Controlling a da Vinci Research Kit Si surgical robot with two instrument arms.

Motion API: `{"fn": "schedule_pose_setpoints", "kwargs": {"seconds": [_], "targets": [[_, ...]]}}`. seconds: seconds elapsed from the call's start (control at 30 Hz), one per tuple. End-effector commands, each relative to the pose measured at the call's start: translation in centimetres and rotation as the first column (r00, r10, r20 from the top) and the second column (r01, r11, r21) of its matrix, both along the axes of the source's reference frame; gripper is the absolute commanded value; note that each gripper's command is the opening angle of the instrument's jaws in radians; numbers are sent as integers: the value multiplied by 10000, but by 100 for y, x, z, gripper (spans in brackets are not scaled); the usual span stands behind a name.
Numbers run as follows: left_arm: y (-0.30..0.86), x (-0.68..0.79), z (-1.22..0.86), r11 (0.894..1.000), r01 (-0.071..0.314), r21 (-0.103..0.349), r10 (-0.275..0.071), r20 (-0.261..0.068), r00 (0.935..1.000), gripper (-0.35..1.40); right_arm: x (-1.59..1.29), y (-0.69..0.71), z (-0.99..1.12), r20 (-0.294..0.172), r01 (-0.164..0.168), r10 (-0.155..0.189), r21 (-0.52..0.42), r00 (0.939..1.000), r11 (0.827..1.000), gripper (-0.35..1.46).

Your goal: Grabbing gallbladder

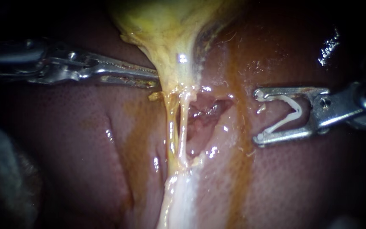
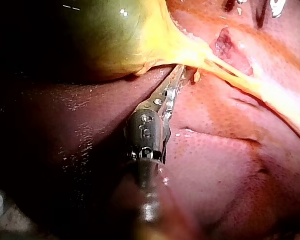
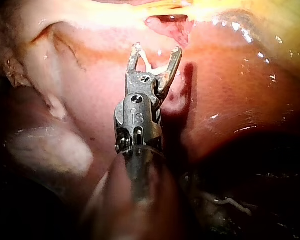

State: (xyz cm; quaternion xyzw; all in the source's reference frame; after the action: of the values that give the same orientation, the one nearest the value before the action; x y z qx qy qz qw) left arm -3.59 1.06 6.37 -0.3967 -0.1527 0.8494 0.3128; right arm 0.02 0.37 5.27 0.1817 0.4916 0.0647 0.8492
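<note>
The yellow-green gallbladder (image 1: 166, 25) hangs at the top centre and narrows to a neck (image 1: 175, 72). My left instrument (image 1: 155, 78) reaches in from the left; its jaws stand slightly apart, with the tips touching the neck's left edge and no tissue seen between them. The left wrist view has the left instrument (image 2: 181, 67) just under the gallbladder (image 2: 115, 35). My right instrument (image 1: 257, 116) hovers right of the dissected pocket (image 1: 204, 114), its jaws spread wide around an open white clip (image 1: 286, 114). The right wrist view shows that instrument (image 3: 157, 49) and clip (image 3: 152, 65) too.
Two thin yellowish tubes (image 1: 170, 127) (image 1: 185, 127) run down from the neck into a pale white band (image 1: 176, 203). Reddish-brown liver (image 1: 64, 148) surrounds everything, with an orange-stained streak (image 1: 238, 169) on the right. Dark pale material (image 1: 1, 178) lies at the lower left edge.
</note>
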Motion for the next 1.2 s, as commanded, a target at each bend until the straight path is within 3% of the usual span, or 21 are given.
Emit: {"fn": "schedule_pose_setpoints", "kwargs": {"seconds": [0.03, 0.17, 0.27, 0.63, 0.83, 1.2], "targets": [[0, 0, 0, 10000, -6, 5, 6, 5, 10000, -35, 0, 0, 0, -3, 4, -4, -1, 10000, 10000, 50], [2, 2, -2, 10000, 23, 69, -23, 14, 10000, -30, 0, 0, 0, -3, 4, -4, -1, 10000, 10000, 50], [5, 4, -7, 9996, -236, -156, 237, 53, 9997, 9, 0, 0, 0, -3, 4, -4, -1, 10000, 10000, 50], [20, 34, -36, 9927, -1019, -647, 1037, 250, 9943, 63, 0, 0, 0, -3, 4, -4, -1, 10000, 10000, 50], [16, 32, -41, 9923, -1115, -548, 1139, 434, 9925, 63, 0, 0, 0, -3, 4, -4, -1, 10000, 10000, 50], [-6, -8, -36, 9913, -1260, -383, 1287, 805, 9884, 49, 0, 0, 0, -3, 4, -4, -3, 10000, 10000, 50]]}}
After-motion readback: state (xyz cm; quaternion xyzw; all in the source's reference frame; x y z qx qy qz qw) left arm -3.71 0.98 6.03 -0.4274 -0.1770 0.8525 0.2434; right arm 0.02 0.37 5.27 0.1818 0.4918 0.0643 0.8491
